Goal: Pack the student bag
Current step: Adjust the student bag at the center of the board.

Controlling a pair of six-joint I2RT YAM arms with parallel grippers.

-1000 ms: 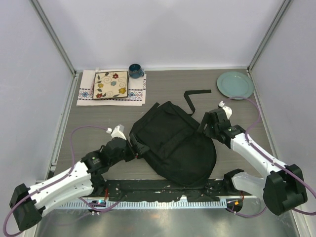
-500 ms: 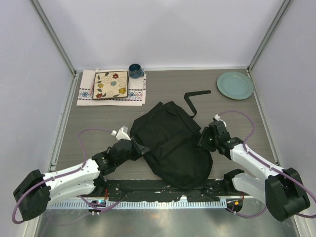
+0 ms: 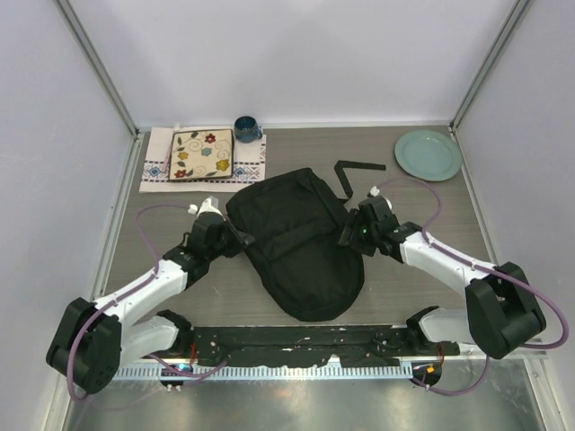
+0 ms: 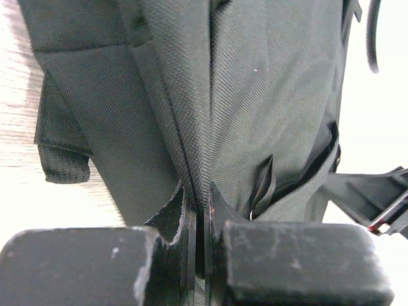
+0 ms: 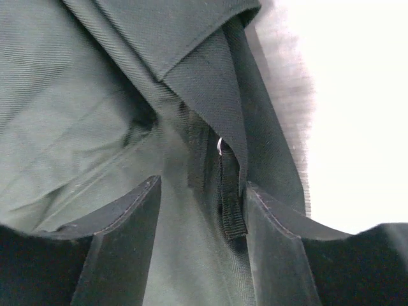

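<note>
The student bag (image 3: 296,251), a large black backpack, lies in the middle of the table with one strap (image 3: 359,168) trailing toward the back. My left gripper (image 3: 234,237) is at the bag's left edge. In the left wrist view this gripper (image 4: 199,201) is shut on a fold of the bag's fabric (image 4: 268,95). My right gripper (image 3: 349,235) is at the bag's right edge. In the right wrist view its fingers (image 5: 204,188) are apart around a bunch of bag fabric (image 5: 76,95), with a webbing pull tab (image 5: 233,204) against one of them.
A flower-patterned square plate (image 3: 201,154) sits on an embroidered cloth (image 3: 154,169) at the back left, with a dark blue mug (image 3: 246,128) behind it. A pale green plate (image 3: 428,153) lies at the back right. Frame posts and walls enclose the table.
The left gripper closed onto the bag's edge and moved toward the back of the table, and the right gripper moved in toward the middle. The bag shifted with them, away from the front rail.
</note>
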